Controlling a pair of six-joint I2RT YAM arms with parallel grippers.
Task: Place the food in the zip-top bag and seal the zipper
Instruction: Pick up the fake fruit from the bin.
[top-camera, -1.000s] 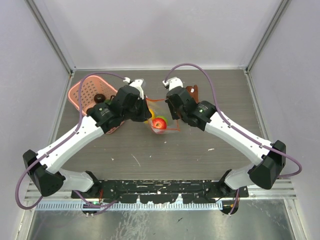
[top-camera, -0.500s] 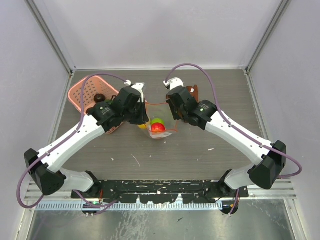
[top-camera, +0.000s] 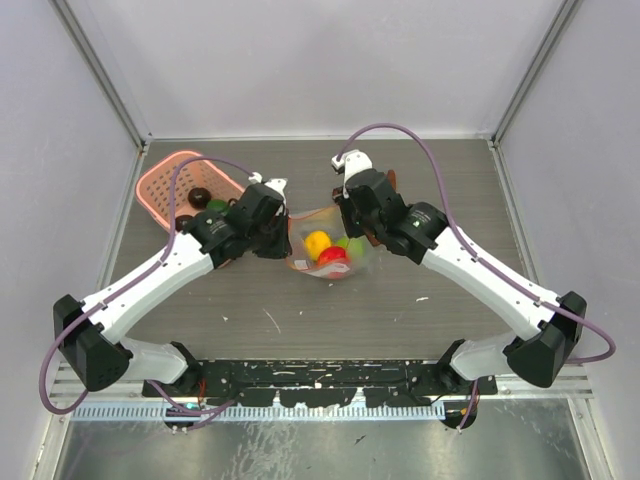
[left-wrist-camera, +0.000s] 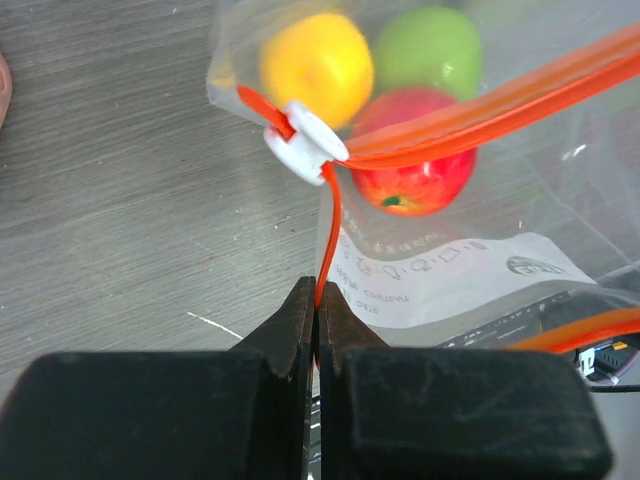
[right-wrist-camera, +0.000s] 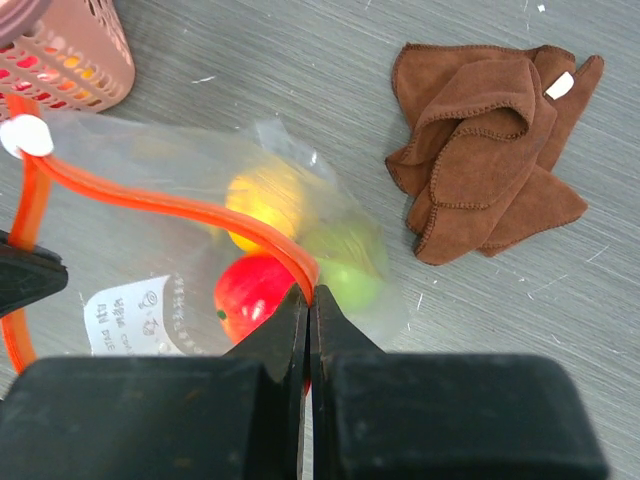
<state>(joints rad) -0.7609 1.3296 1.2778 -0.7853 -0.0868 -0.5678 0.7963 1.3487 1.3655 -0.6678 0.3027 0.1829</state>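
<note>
The clear zip-top bag (top-camera: 330, 250) hangs between my two grippers at the table's middle. It holds a yellow fruit (left-wrist-camera: 315, 65), a green fruit (left-wrist-camera: 432, 50) and a red apple (left-wrist-camera: 415, 175). My left gripper (left-wrist-camera: 318, 300) is shut on the red zipper strip (left-wrist-camera: 329, 230) just below its white tab (left-wrist-camera: 305, 140). My right gripper (right-wrist-camera: 308, 298) is shut on the strip (right-wrist-camera: 180, 208) at the mouth's other side. The mouth is open between the two strips. In the top view the left gripper (top-camera: 283, 238) and the right gripper (top-camera: 352, 232) flank the bag.
A pink perforated basket (top-camera: 160, 185) stands at the back left with a dark item (top-camera: 199, 196) and a green item (top-camera: 217, 205) in it. A crumpled brown cloth (right-wrist-camera: 490, 140) lies just right of the bag, mostly under my right arm in the top view.
The left gripper has moved lower and a little toward the near side, still holding the strip. The bag's mouth is stretched wider, and the yellow and green fruits now show beside the apple.
</note>
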